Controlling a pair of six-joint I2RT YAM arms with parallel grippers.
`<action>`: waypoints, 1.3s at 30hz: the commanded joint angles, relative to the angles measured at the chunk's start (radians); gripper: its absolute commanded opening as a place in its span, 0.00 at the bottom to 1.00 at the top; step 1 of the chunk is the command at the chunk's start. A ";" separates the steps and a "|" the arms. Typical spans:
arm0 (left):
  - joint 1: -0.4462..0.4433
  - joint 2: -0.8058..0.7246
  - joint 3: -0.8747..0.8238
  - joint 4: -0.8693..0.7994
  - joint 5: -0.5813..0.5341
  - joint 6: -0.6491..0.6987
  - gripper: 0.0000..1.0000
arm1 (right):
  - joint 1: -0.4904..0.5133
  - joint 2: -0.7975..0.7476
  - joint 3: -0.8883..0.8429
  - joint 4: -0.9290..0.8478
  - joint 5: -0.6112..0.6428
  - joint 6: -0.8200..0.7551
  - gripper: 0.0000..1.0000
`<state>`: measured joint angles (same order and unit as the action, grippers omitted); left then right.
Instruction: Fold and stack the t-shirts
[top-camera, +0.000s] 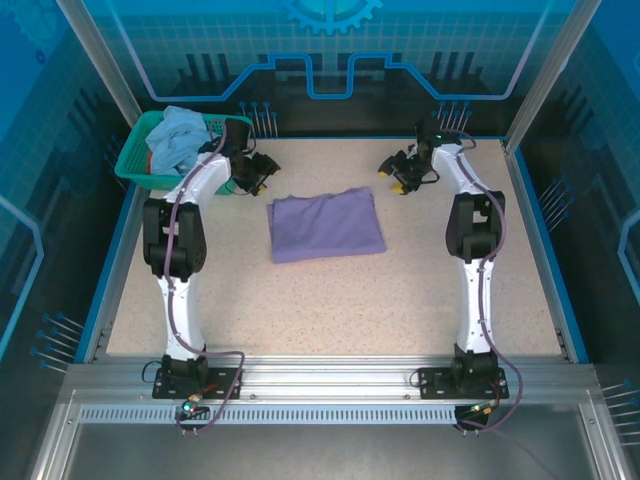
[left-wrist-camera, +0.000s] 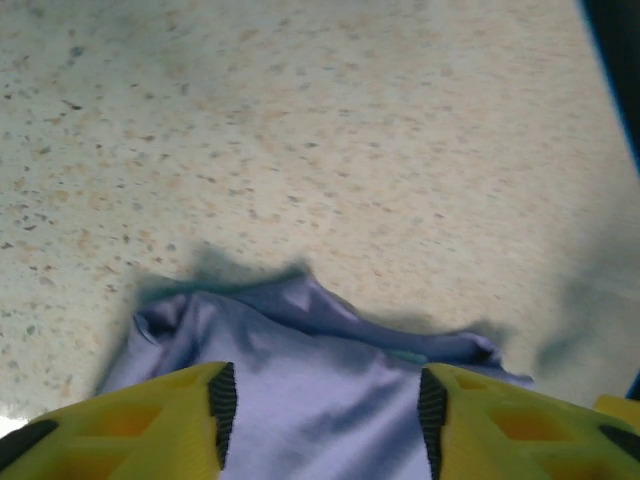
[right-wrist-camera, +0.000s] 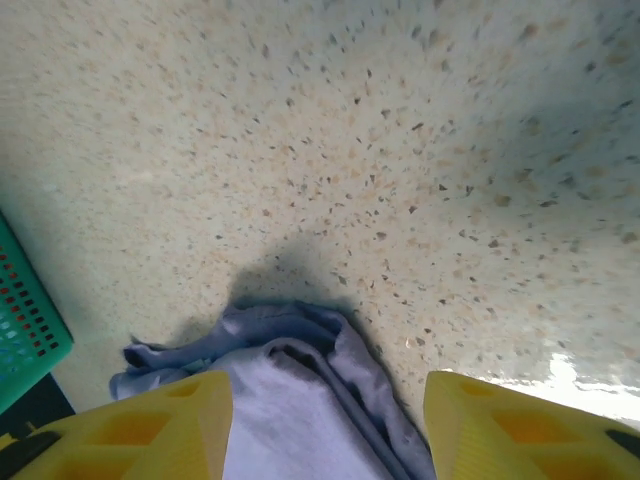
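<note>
Lavender t-shirt (top-camera: 325, 225): folded into a rough rectangle, flat on the table between the two arms and a little toward the far side.
Left gripper (left-wrist-camera: 325, 395) (top-camera: 258, 172): yellow fingers spread and clamping nothing. It hangs just off the shirt's far-left corner, and a rumpled edge of the shirt (left-wrist-camera: 300, 340) shows below the fingertips.
Right gripper (right-wrist-camera: 328, 400) (top-camera: 398, 177): also parted and empty, near the far-right corner, where the shirt's layered hems (right-wrist-camera: 280, 390) bunch up.
Feel of the cloth: thin, light and limp, by the look of it. It should sag and unfold if lifted by one point.
Where to take hold: I'd pinch both far corners at once and catch every layer in the bunch, so the fold stays together. A grip on the top layer alone would likely peel it open.
Speckled table (top-camera: 400, 300): smooth and flat, so the shirt may slide rather than lift when nudged.
Teal mesh basket (top-camera: 135, 150) (right-wrist-camera: 25, 330): at the far-left corner, just beyond the left gripper. It holds a heaped, unfolded light-blue t-shirt (top-camera: 180, 135) with a bit of orange cloth (top-camera: 152, 160) beside it.
Stack: only the lavender shirt lies folded, so most of the job looks undone.
</note>
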<state>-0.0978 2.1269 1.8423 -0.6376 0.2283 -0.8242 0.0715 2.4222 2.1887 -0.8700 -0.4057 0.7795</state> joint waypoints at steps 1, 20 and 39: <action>-0.043 -0.181 -0.038 -0.028 -0.042 0.052 0.59 | 0.024 -0.185 -0.124 -0.004 -0.045 -0.057 0.53; -0.365 -0.216 -0.604 0.291 -0.174 0.016 0.42 | 0.277 -0.373 -0.839 0.386 -0.058 -0.008 0.15; -0.454 -0.904 -1.215 0.265 -0.254 -0.074 0.51 | 0.500 -1.075 -1.513 0.507 0.163 0.170 0.48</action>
<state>-0.5556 1.2984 0.6037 -0.3046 0.0208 -0.8944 0.5819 1.4521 0.6739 -0.2962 -0.3359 0.9409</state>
